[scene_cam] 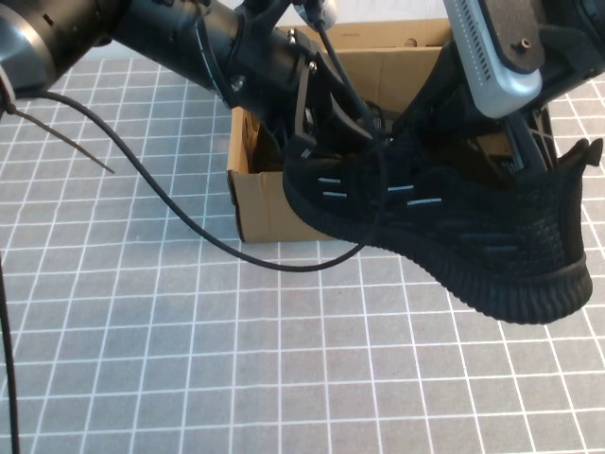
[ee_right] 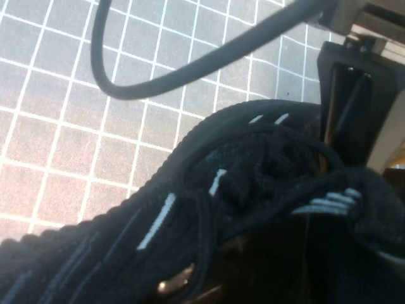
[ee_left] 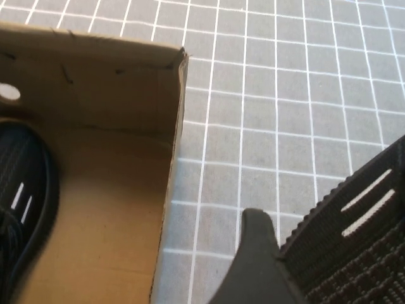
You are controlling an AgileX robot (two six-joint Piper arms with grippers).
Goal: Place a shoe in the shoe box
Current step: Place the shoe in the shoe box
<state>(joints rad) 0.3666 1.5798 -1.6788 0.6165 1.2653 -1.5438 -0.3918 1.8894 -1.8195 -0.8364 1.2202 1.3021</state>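
The shoe (scene_cam: 454,232), a black knit sneaker with white dashes, hangs in the air in front of the shoe box (scene_cam: 255,203), toe toward the box's front left corner and heel down to the right. My right gripper (scene_cam: 518,151) comes down into the shoe's collar and is shut on it; its fingers are buried in the dark opening in the right wrist view. My left gripper (scene_cam: 331,142) reaches across from the upper left and stands open over the toe. In the left wrist view one of its fingers (ee_left: 253,259) lies against the shoe's (ee_left: 354,247) ribbed sole edge.
A matching black sneaker (ee_left: 22,190) lies inside the brown box, below the round hole (ee_left: 9,93) in its wall (ee_left: 95,82). A black cable (scene_cam: 189,222) loops over the grid mat left of the box. The left arm's body crosses above the box's left end.
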